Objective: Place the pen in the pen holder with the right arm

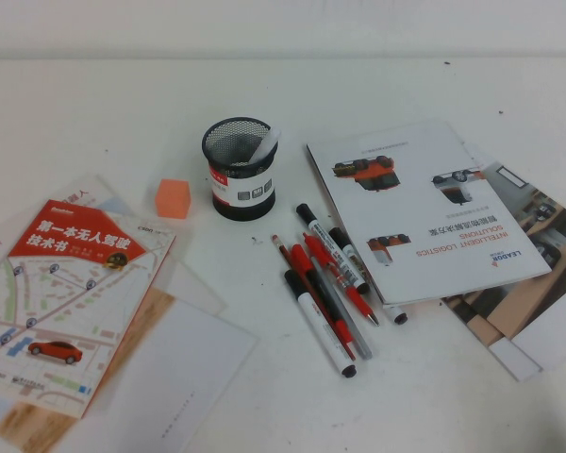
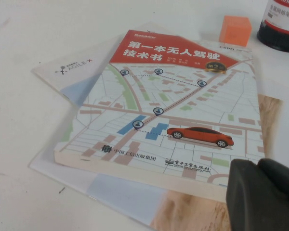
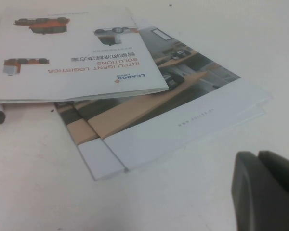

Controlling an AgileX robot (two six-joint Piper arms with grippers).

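Note:
The black mesh pen holder [image 1: 240, 168] stands upright at the table's middle; its base also shows in the left wrist view [image 2: 279, 29]. A slim white pen [image 1: 265, 146] leans inside it, its top sticking over the rim. Neither arm shows in the high view. My left gripper [image 2: 256, 167] is shut and empty, in front of the map-cover book [image 2: 173, 110]. My right gripper [image 3: 257, 158] is shut and empty, over bare table near the brochures [image 3: 149, 115], far from the holder.
An orange cube [image 1: 173, 198] lies left of the holder. Several markers and red pens [image 1: 325, 288] lie in a pile in front of it. A white brochure [image 1: 424, 212] lies over others at the right. The map book [image 1: 66, 293] lies on papers at the left.

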